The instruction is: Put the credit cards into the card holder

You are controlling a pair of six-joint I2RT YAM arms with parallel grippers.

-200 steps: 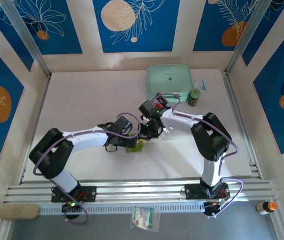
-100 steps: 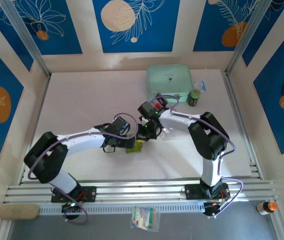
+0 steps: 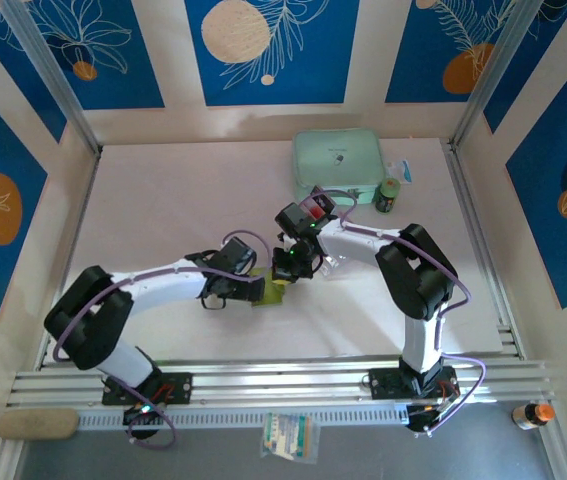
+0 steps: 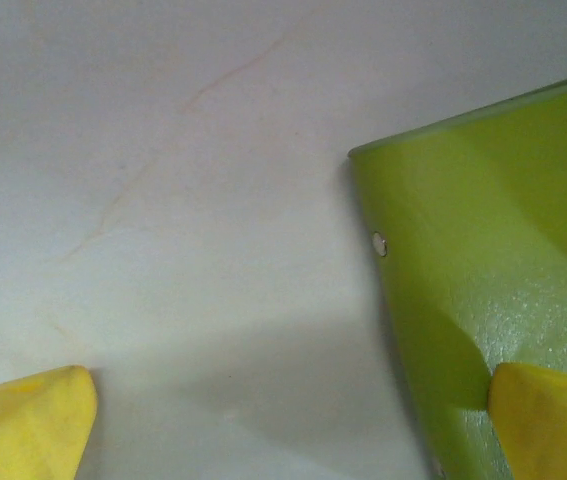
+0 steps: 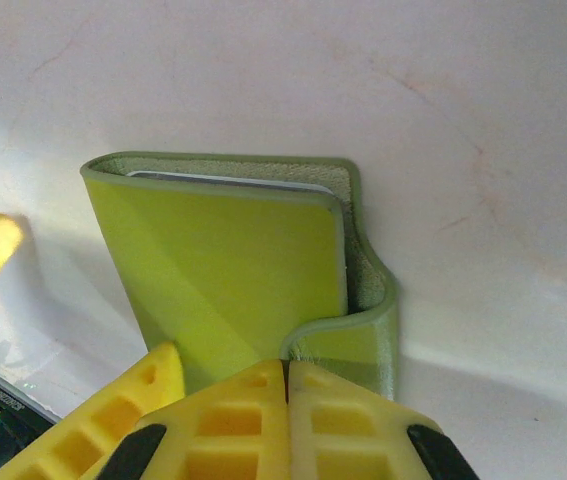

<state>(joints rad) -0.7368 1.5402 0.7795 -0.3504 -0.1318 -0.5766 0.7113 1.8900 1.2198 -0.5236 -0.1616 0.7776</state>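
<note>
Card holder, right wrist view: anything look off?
On the card holder, the snap tab curls loosely round the right edge, unfastened, and the edge of a pale card shows at its open top. No damage is visible.

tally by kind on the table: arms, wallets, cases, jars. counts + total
Arms: 2, ending in the left gripper and the right gripper
Wallets: 1, the card holder
Cases: 1, the mint-green case
Jars: 1, the small jar
Total: 5

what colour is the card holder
Yellowish olive green; the card holder shows best in the right wrist view.
</note>
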